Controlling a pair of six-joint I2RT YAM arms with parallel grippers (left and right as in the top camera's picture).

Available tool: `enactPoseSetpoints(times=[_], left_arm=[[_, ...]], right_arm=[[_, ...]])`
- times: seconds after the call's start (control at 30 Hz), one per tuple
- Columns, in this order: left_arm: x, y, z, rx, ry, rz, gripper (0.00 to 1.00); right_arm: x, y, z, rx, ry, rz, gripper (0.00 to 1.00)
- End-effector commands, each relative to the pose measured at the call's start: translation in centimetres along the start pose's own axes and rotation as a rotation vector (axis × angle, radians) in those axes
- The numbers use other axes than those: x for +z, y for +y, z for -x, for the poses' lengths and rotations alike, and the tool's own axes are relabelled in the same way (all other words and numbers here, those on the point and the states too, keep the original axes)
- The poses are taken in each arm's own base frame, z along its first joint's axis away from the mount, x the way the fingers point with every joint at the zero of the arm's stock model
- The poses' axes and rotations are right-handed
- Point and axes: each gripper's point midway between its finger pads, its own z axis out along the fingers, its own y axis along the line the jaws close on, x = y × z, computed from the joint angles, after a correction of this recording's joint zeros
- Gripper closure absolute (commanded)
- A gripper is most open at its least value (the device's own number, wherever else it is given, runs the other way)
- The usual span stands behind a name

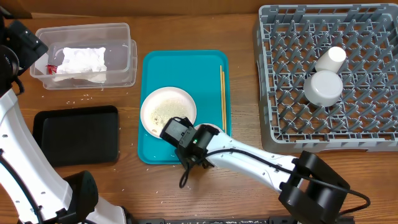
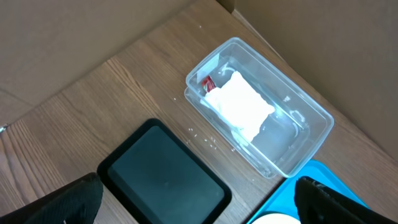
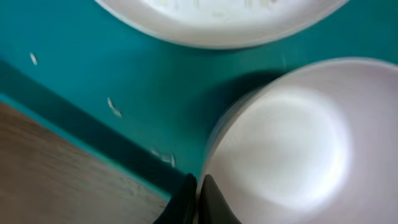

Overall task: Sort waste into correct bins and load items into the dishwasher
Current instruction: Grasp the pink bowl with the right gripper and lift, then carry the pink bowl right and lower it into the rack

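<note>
On the teal serving tray (image 1: pixel 180 68), just beside the round white plate (image 1: pixel 147 102) with rice grains (image 1: pixel 166 113), the right gripper (image 3: pixel 198 200) has its fingers pressed together on the thin rim of the small pinkish bowl (image 3: pixel 292 143), and the thin wooden chopsticks (image 1: pixel 222 93) lie along the tray's right side. At the left, the left gripper (image 2: pixel 202 202) hangs with fingers wide apart and empty above the shallow black rectangular tray (image 2: pixel 161 174) and the clear rectangular plastic tub (image 2: pixel 295 134), which holds the crumpled white paper napkin (image 2: pixel 239 106) and the small red wrapper (image 2: pixel 207 81). The upturned white bowl (image 1: pixel 323 88) and the small white cup (image 1: pixel 330 59) rest in the grey plastic dish rack (image 1: pixel 373 37)
</note>
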Motion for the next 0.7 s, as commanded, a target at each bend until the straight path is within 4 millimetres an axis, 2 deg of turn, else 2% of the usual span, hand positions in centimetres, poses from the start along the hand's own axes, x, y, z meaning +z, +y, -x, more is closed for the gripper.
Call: enactPoseSetpoints(times=[0.0,0.1,0.17,0.23,0.33,0.43,0.47,0.57,0.67], left_arm=[[-0.1,0.4,0.2,0.002,-0.012,0.013,0.0],[-0.1,0.4,0.2,0.002,-0.012,0.013,0.0],[-0.1,0.4,0.2,0.002,-0.012,0.013,0.0],[-0.1,0.4,0.2,0.002,-0.012,0.013,0.0],[-0.1,0.4,0.2,0.002,-0.012,0.013,0.0],[-0.1,0.4,0.2,0.002,-0.012,0.013,0.0],[-0.1,0.4,0.2,0.002,-0.012,0.013,0.0],[-0.1,0.4,0.2,0.002,-0.012,0.013,0.0],[-0.1,0.4,0.2,0.002,-0.012,0.013,0.0]], right_arm=[[-4.9,0.9,5.1,0.032,-0.112,0.043,0.96],[-8.6,-1.2,7.9,0.085,-0.168,0.011,0.96],[-11.4,-3.9,9.5,0.148,-0.203,-0.032,0.96],[-14.3,-7.8,10.7,0.25,-0.229,-0.08,0.96],[-17.5,-13.4,11.1,0.374,-0.238,-0.125,0.96],[-20.0,-19.7,9.3,0.563,-0.207,-0.182,0.96],[-21.1,-23.1,7.0,0.682,-0.159,-0.21,0.96],[-22.1,-25.9,3.8,0.814,-0.083,-0.156,0.96],[-23.2,-26.5,2.9,0.808,-0.094,-0.01,0.96]])
